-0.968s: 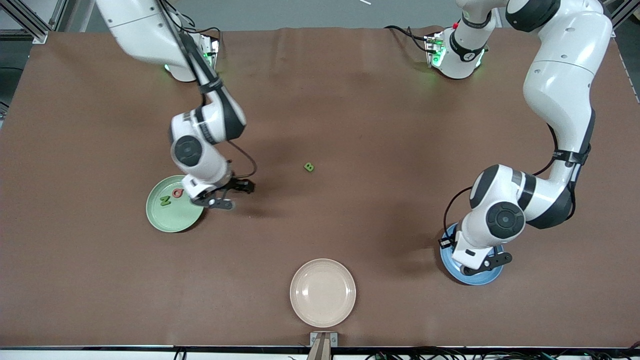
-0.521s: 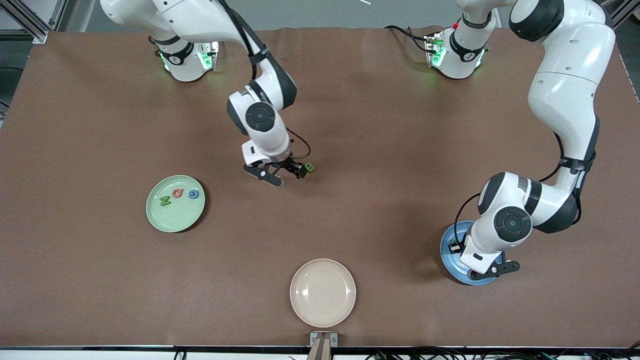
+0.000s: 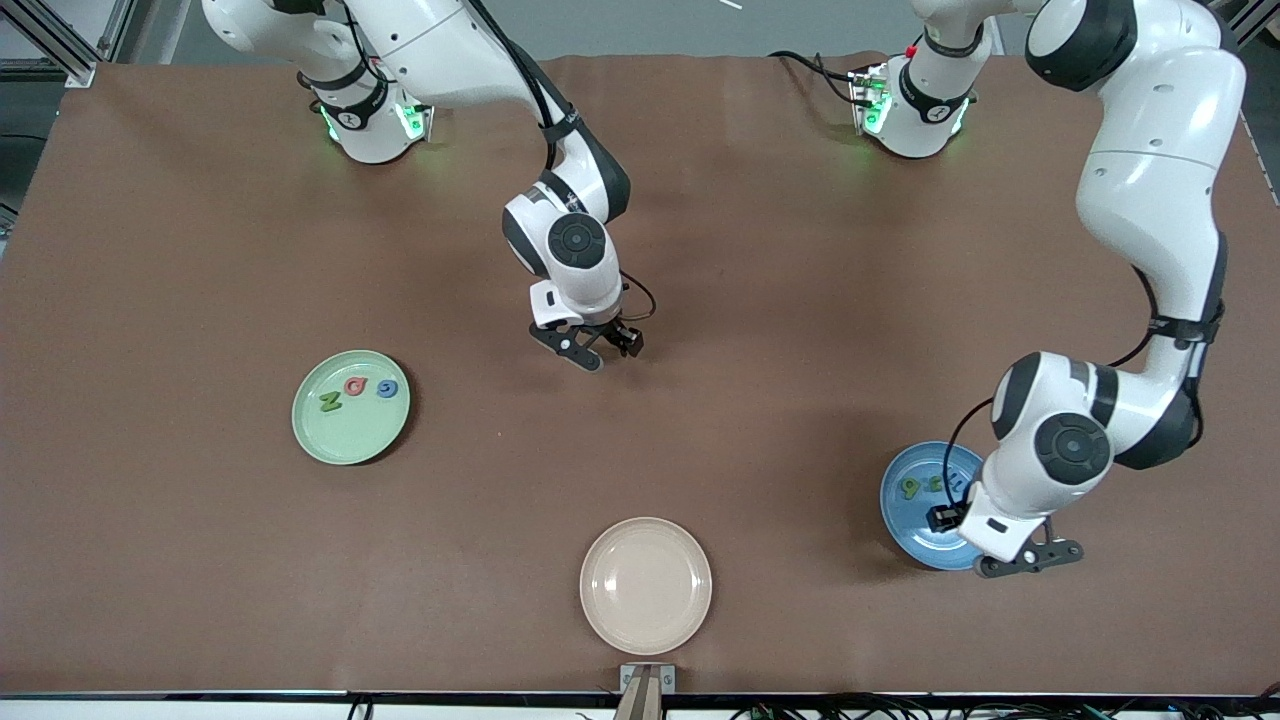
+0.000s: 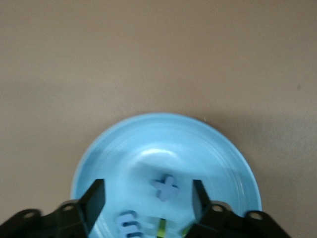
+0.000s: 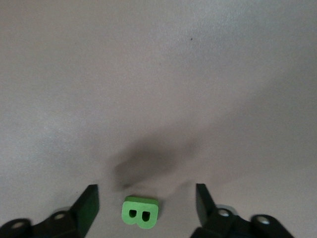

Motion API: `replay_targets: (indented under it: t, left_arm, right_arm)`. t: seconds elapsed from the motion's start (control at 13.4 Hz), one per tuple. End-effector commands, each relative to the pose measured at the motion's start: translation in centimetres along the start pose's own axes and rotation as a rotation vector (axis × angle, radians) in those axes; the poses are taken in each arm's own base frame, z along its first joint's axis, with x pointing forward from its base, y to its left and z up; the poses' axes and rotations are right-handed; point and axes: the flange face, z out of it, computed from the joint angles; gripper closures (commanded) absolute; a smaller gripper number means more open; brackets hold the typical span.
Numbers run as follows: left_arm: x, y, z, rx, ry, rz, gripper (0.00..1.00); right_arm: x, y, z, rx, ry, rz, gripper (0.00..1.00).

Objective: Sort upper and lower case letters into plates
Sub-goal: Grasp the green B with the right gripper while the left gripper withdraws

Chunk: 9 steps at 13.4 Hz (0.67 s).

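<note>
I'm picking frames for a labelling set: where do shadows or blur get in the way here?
Right wrist view: a soft dark shadow lies on the table just past the green B, which stays readable. Left wrist view: the blue plate shows streaky glare, and the letters in it look blurred.

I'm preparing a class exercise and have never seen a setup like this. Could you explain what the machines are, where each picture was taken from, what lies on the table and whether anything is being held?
Two white robot arms stand at a brown table. One picture looks down from across the table; the other two come from cameras on the arms' wrists.

The right end effector is over a green letter B, fingers open on either side of it, not gripping. The left end effector is over the blue plate, open and holding nothing; a blue x and other letters lie in that plate.

The mint green plate holds three letters. A cream plate sits nearest the overhead camera.
</note>
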Motion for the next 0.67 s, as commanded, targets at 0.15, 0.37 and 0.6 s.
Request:
replay_targets:
  t: [0.15, 0.37, 0.6]
  left_arm:
    - [1.7, -7.4, -13.1, -0.006, 0.032, 0.084, 0.0]
    - [0.5, -10.0, -19.9, -0.03, -0.014, 0.049, 0.0]
    - [-2.1, -9.5, -27.0, 0.048, -0.048, 0.06, 0.0]
  right_arm:
    - [-1.5, -0.5, 0.7, -0.004, 0.012, 0.016, 0.26]
    - [-2.3, -0.6, 0.9, -0.006, 0.012, 0.005, 0.29]
    - [-2.3, -0.5, 1.0, -0.013, 0.021, -0.006, 0.39]
